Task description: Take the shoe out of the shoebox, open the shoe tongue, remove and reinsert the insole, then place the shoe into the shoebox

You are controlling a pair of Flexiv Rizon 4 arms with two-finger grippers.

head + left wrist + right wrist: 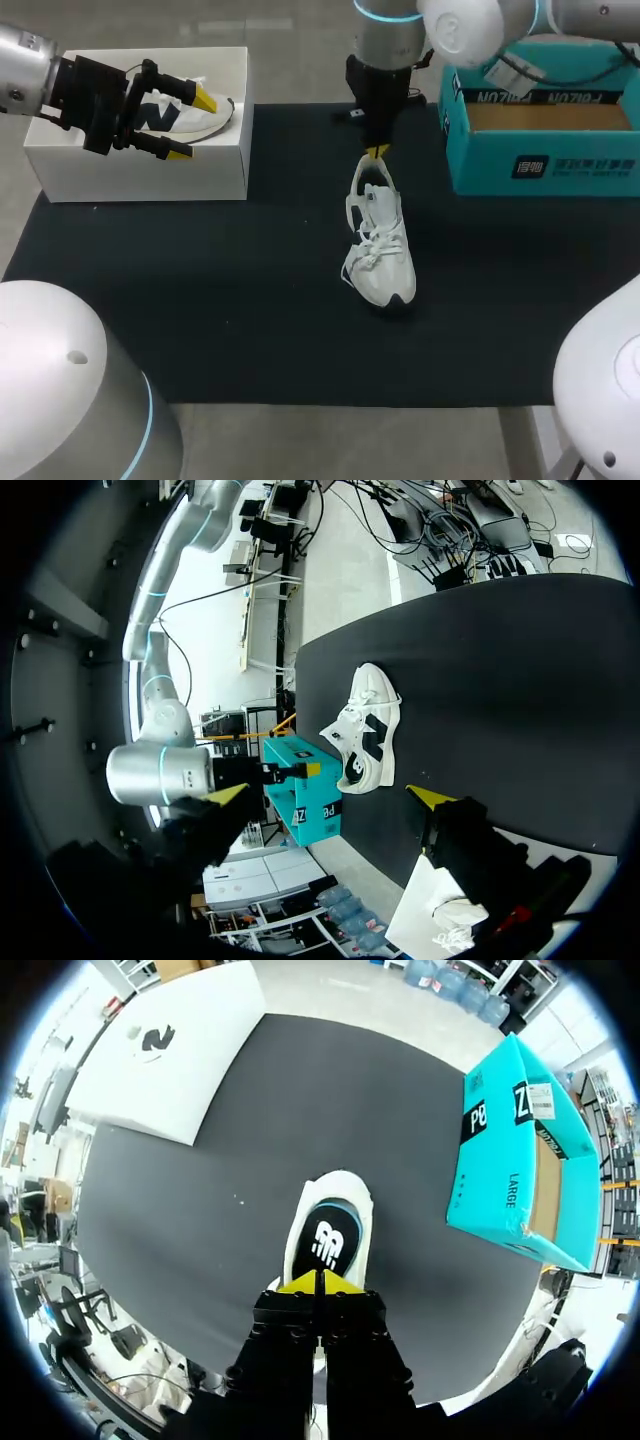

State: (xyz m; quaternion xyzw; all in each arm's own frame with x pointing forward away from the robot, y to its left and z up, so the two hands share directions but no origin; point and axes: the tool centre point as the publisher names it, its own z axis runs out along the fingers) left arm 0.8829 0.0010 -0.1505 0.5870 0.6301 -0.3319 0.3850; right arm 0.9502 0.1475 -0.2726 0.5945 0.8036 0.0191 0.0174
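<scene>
Closest, the right jaws press together at the heel of the shoe (380, 250), already out on the desk (200, 320); its insole (328, 1245) lies inside (removal seemingly pending); whether the tongue is open I cannot tell; left jaws gape, empty, above the white shoebox (140, 175); boxing remains.

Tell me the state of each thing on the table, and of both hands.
Shoe on the mat: upright on its sole, laced, insole inside.
Second shoe: on its side in the white shoebox.
White shoebox: open, no lid on it.
Teal box: open at the top.
Left hand: open, over the white shoebox.
Right hand: shut at the mat shoe's heel; what it pinches is unclear.
</scene>
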